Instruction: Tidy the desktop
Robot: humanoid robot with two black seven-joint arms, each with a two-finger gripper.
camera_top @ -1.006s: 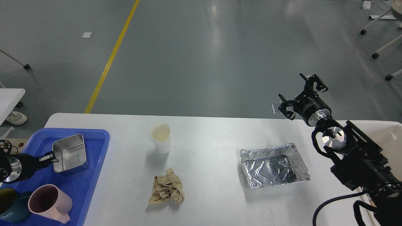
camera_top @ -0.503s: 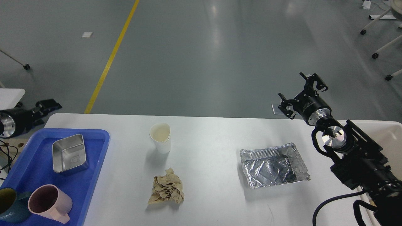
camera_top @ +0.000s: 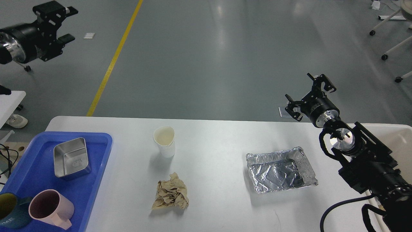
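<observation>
The white bench (camera_top: 212, 141) fills the lower part of the head view, with a paper cup (camera_top: 164, 141) standing near its middle. Just in front of the cup lies a crumpled brown paper (camera_top: 171, 194); to its right, well apart, sits a foil tray (camera_top: 280, 169). Left of the cup, a blue tray (camera_top: 96, 167) holds a steel tin (camera_top: 71, 157) and a pink mug (camera_top: 51, 208). The left hand (camera_top: 61, 24) hangs high above the floor, fingers spread and empty. The right hand (camera_top: 309, 96) hovers past the bench's far edge, fingers spread and empty.
</observation>
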